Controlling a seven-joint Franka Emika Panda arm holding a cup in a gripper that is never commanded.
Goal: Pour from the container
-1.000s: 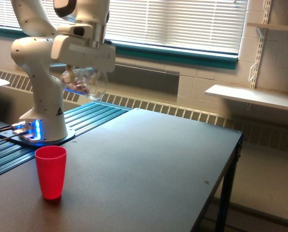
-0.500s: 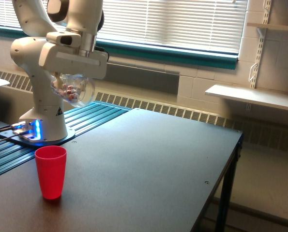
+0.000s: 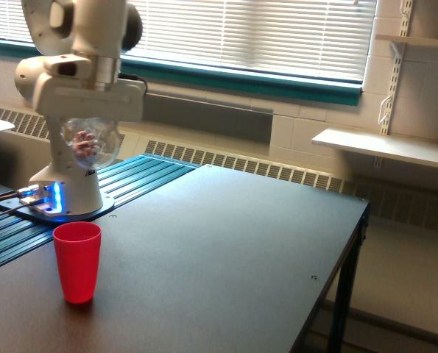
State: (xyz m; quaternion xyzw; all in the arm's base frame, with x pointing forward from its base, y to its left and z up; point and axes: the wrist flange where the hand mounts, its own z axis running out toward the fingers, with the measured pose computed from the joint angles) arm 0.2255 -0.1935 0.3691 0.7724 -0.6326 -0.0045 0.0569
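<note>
Your gripper [image 3: 90, 121] holds the clear container [image 3: 90, 144] tipped at twelve o'clock above the red cup [image 3: 77, 262], likely lining up the pour.

Nothing here can be read. The only mark is a small triangular warning sticker [image 3: 90, 173] low on the white robot base [image 3: 75, 187], partly behind the clear beaker, and its symbol is too small to make out. No brand, number or label shows.
</note>
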